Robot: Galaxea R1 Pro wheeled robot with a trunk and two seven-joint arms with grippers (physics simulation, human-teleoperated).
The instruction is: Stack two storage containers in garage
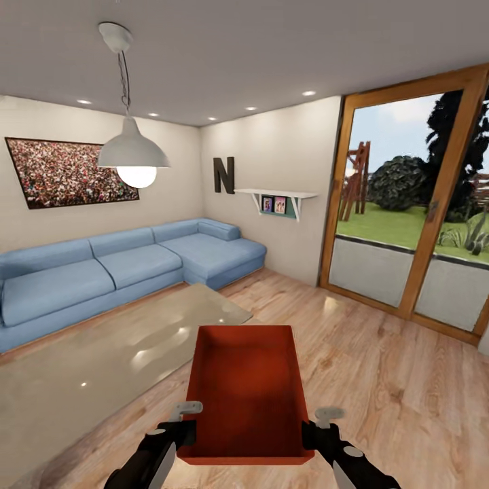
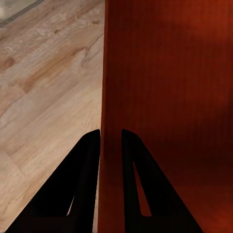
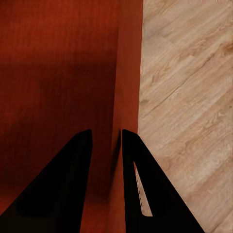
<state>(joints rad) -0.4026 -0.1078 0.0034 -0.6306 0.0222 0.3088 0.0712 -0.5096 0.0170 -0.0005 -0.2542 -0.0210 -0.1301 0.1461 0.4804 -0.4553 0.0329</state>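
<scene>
**Orange-red container held at both side walls over the living room floor**

One storage container (image 1: 246,394) is carried low in front of the robot, gripped on either side. The left claw (image 1: 185,422) is closed on the left wall, near the corner closest to the robot; in the left wrist view the thin wall is seen pinched between the two dark fingers (image 2: 80,189), one outside and one inside the bin. The right claw (image 1: 319,428) is closed the same way on the right wall, and in the right wrist view its fingers (image 3: 145,189) are seen straddling that wall.

The container's long axis is pointed straight away from the robot, toward the sofa and far wall, with a short wall nearest the robot. The open top is turned upward and the bin is held roughly level. The walls are thin, plain and orange-red, the inside is darker with soft shadow, and nothing is seen inside it.

Light wood plank floor (image 1: 380,367) is seen beneath and around the bin. A glossy pale low coffee table (image 1: 122,353) lies ahead to the left. Beyond it, a blue corner sofa (image 1: 129,265) is set against white walls, with a pendant lamp (image 1: 132,153) hung above. A wood-framed glass door (image 1: 414,217) is seen to the right, opening onto a garden.
</scene>
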